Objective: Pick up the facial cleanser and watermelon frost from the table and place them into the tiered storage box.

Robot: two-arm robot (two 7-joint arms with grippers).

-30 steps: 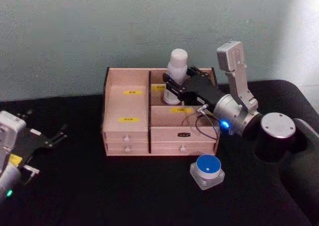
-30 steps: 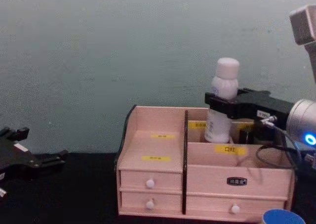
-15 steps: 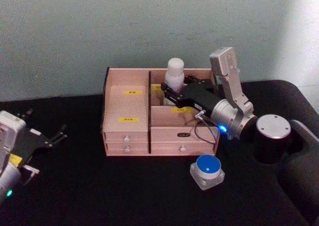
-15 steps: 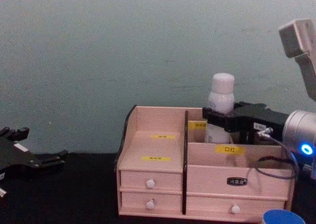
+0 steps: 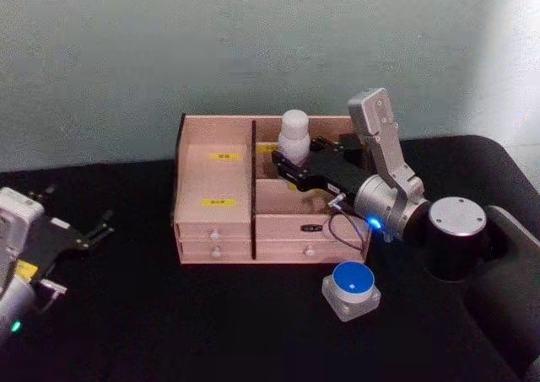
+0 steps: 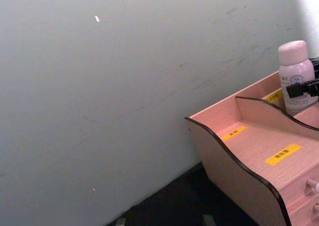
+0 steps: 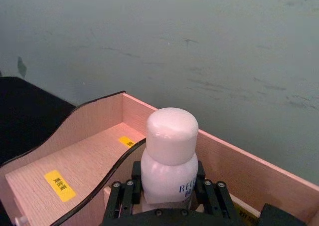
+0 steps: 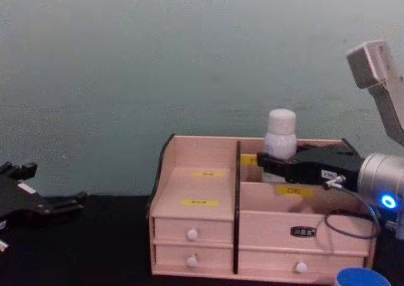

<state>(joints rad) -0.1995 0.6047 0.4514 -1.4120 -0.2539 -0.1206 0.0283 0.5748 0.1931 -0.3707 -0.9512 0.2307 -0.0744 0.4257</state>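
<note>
The facial cleanser (image 5: 294, 133), a white round-capped bottle, stands upright in the rear right compartment of the tiered storage box (image 5: 211, 180), a pale pink wooden organiser with yellow labels. My right gripper (image 5: 291, 164) is shut on the bottle's body from the right. The right wrist view shows the black fingers (image 7: 122, 198) clamping the cleanser (image 7: 169, 156) in the box (image 7: 75, 161). In the chest view the cleanser's (image 8: 281, 131) cap rises above the box (image 8: 196, 185). The watermelon frost (image 5: 350, 285), a small blue-lidded container, sits on the table before the box's right corner. My left gripper (image 5: 76, 209) rests open at far left.
A black cloth (image 5: 211, 323) covers the table and a grey-green wall stands close behind the box. The box's left stepped shelves (image 5: 215, 201) hold nothing. The right arm's body (image 5: 456, 234) lies right of the box, with a thin cable looping over the drawer fronts.
My right gripper has lowered the cleanser into the rear right compartment, so less of the bottle shows above the box. The left arm has stayed still.
</note>
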